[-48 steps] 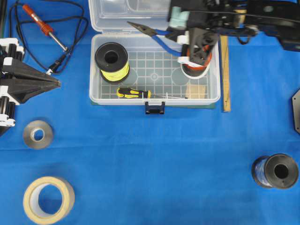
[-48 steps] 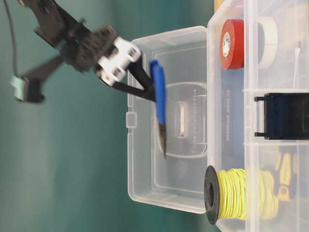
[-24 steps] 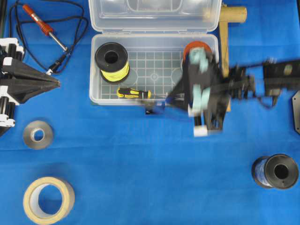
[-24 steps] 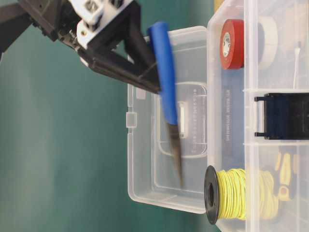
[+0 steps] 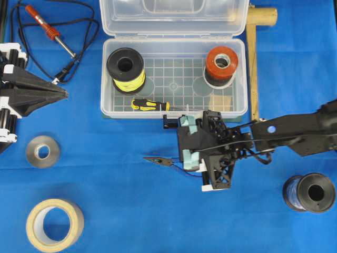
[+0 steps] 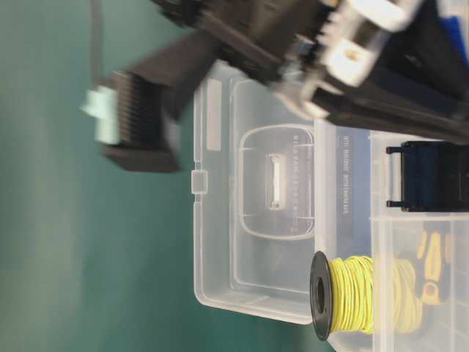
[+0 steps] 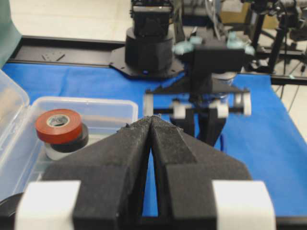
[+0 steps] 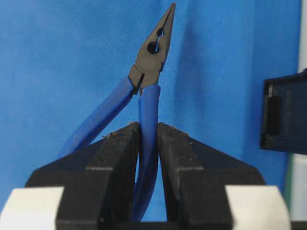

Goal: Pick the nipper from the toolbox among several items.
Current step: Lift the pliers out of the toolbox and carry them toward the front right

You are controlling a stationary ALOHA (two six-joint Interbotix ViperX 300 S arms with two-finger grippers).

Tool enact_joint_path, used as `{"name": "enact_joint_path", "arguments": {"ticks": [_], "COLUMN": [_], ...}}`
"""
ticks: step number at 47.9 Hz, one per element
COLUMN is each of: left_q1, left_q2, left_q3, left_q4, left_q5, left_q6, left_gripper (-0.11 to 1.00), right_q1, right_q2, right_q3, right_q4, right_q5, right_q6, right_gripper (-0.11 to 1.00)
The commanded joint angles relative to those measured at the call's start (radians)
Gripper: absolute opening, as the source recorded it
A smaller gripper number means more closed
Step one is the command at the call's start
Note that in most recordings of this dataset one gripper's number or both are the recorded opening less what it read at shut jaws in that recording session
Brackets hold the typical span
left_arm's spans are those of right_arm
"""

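Note:
The nipper [image 5: 158, 160] has blue handles and pointed dark jaws. It hangs over the blue cloth in front of the toolbox [image 5: 105, 84], its tip pointing left. My right gripper [image 5: 196, 169] is shut on one blue handle. The wrist view shows that handle pinched between the pads of the right gripper [image 8: 148, 127], with the nipper [image 8: 152, 57] head beyond them and the other handle splayed left. The toolbox's dark blue latch [image 8: 285, 115] is at the right edge. At the far left, my left gripper [image 5: 62, 94] is shut and empty, tips together [image 7: 152, 119].
The toolbox holds a yellow wire spool [image 5: 125, 68], red tape [image 5: 221, 62], a yellow-and-black screwdriver [image 5: 150, 104] and a small wooden block [image 5: 221, 102]. Outside lie a soldering iron [image 5: 47, 26], grey ring [image 5: 42, 151], masking tape [image 5: 54, 225], dark spool [image 5: 309, 192] and wooden stick [image 5: 254, 74].
My right gripper has carried the nipper from above the back of the toolbox, over its front wall, down to the cloth in front. The left arm has not moved.

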Motion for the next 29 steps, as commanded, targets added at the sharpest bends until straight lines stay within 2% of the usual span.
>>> {"name": "enact_joint_path", "arguments": {"ticks": [1, 13, 15, 20, 24, 26, 29], "left_q1": [-0.002, 0.000, 0.000, 0.000, -0.002, 0.000, 0.000], "left_q2": [0.006, 0.005, 0.005, 0.005, 0.005, 0.005, 0.005], "left_q3": [-0.009, -0.008, -0.009, -0.008, -0.008, -0.008, -0.008], "left_q4": [-0.002, -0.002, -0.002, -0.002, -0.002, -0.002, -0.002], "left_q5": [-0.006, -0.005, -0.005, -0.005, -0.003, -0.002, 0.000], "left_q6": [-0.002, -0.002, -0.002, -0.002, -0.002, -0.002, -0.003], "left_gripper": [0.00, 0.00, 0.00, 0.00, 0.00, 0.00, 0.00], "right_q1": [0.005, 0.005, 0.005, 0.005, 0.003, 0.002, 0.000], "right_q2": [0.017, 0.064, 0.064, 0.061, 0.046, 0.026, -0.014], "right_q3": [-0.015, -0.020, -0.020, -0.020, -0.020, -0.020, -0.017], "right_q4": [0.003, 0.003, 0.003, 0.002, -0.003, -0.008, -0.015], "right_q5": [-0.038, -0.048, -0.046, -0.028, 0.000, 0.021, 0.057], "right_q6": [0.018, 0.054, 0.054, 0.054, 0.049, 0.049, 0.048], "right_gripper": [0.14, 0.16, 0.25, 0.58, 0.79, 0.85, 0.82]}}
